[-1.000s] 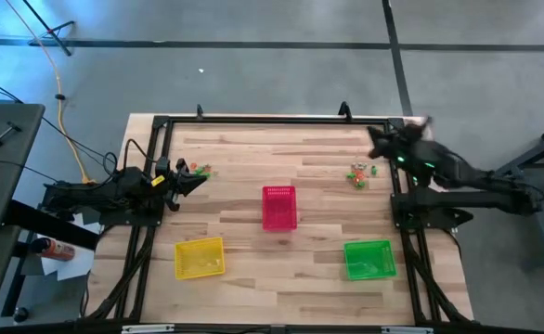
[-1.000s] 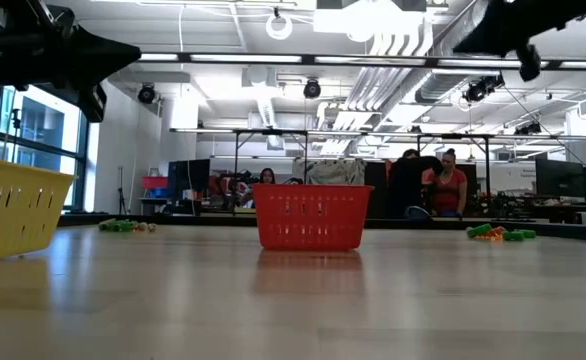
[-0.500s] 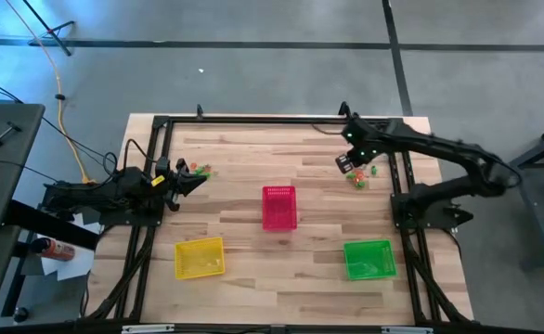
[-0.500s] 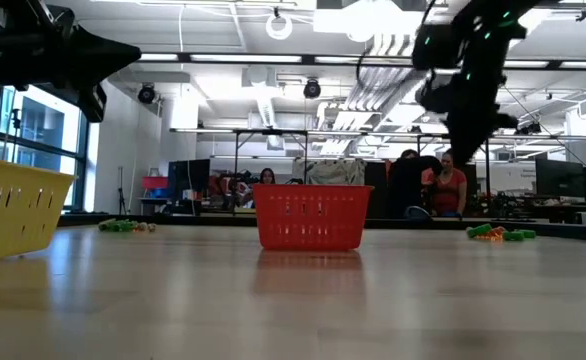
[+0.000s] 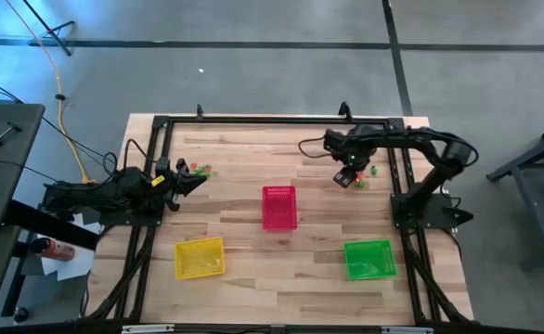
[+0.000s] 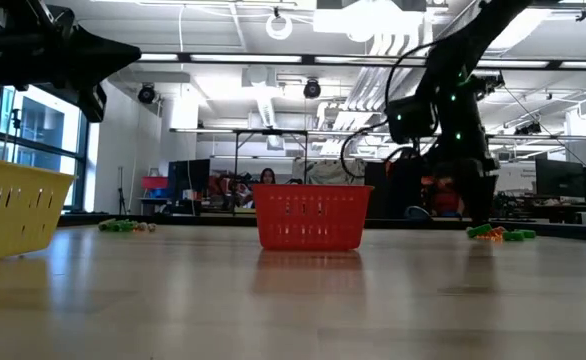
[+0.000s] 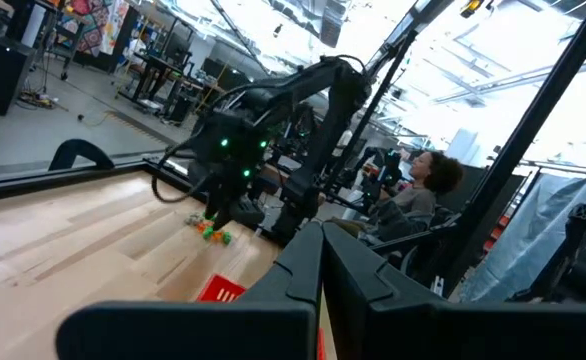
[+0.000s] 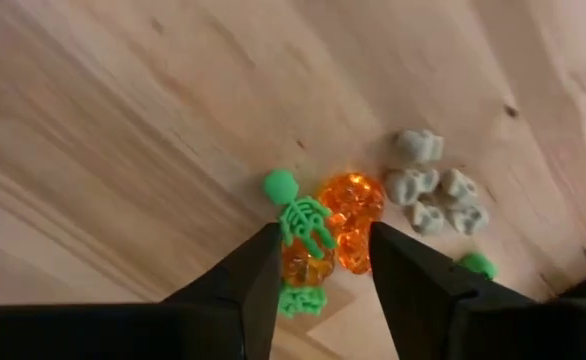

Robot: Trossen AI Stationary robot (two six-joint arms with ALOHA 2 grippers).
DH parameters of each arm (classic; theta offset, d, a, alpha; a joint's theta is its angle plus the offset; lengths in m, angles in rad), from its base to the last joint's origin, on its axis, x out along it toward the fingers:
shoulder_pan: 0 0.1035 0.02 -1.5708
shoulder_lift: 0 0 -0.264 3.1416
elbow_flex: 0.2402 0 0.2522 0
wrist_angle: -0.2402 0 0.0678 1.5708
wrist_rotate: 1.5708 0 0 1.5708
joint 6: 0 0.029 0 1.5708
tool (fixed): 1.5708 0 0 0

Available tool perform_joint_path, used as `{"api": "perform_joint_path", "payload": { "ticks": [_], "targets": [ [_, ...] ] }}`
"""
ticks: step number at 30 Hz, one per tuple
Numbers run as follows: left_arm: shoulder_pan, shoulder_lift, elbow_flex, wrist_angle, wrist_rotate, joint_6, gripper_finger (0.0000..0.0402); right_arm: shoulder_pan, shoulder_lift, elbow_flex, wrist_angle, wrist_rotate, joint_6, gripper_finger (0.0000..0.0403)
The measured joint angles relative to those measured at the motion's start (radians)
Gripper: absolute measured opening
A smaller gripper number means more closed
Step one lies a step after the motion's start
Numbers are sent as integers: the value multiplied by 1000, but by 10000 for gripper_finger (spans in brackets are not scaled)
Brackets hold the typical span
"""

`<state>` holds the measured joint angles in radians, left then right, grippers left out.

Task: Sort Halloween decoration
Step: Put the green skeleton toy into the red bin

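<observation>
We see the wooden table with a yellow basket, a green basket and a red basket. Our right gripper hangs over the far-right trinket pile — fingers parted narrowly around a green skeleton on orange pieces. The left gripper waits beside the second cluster; its fingers are shut.

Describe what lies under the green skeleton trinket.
The green skeleton lies across orange pumpkin trinkets, between the right end effector's open fingers. Its body hides part of them.
</observation>
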<state>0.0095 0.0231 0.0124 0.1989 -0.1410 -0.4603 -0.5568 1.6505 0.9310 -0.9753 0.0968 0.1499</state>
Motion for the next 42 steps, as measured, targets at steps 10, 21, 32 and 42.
{"api": "perform_joint_path", "payload": {
  "ticks": [10, 21, 32, 42],
  "targets": [
    [0, 0, 0, 0, 0, 0, 0, 6, 40, 50, 12, 7, -106, 152],
    [0, 0, 0, 0, 0, 0, 0, 53, 71, 35, 16, 12, -160, 152],
    [0, 0, 0, 0, 0, 0, 0, 67, 129, 41, 27, 30, -203, 142],
    [0, 0, 0, 0, 0, 0, 0, 83, 120, 41, 23, 52, -211, 18]
  ]
}}
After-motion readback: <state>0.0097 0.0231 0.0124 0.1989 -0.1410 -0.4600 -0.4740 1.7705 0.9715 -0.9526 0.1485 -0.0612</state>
